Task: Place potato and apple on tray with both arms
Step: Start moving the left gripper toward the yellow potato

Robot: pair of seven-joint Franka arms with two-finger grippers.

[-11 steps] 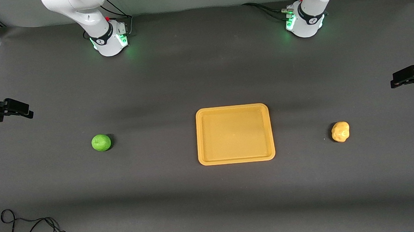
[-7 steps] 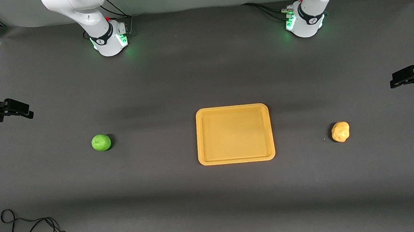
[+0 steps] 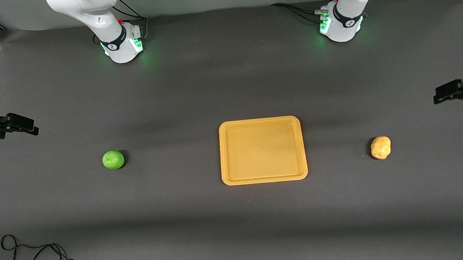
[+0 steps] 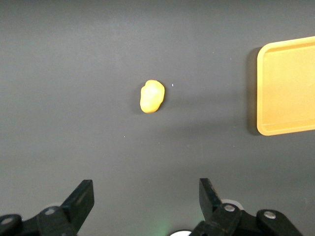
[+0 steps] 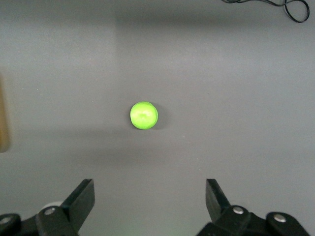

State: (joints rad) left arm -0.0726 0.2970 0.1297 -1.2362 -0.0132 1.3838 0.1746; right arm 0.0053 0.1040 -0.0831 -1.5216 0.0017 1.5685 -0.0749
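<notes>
Orange tray [image 3: 264,179] mid-table, green apple [image 3: 113,160] toward right arm's end, potato [image 3: 380,147] toward left arm's end, left gripper [image 4: 146,197] spread wide above table near potato, right gripper [image 5: 150,197] spread wide above table near apple.

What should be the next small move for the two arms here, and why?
Probably lower both tools: the left tool hangs open above the potato, the right tool open above the apple; both lie on the table, the tray between them.
</notes>
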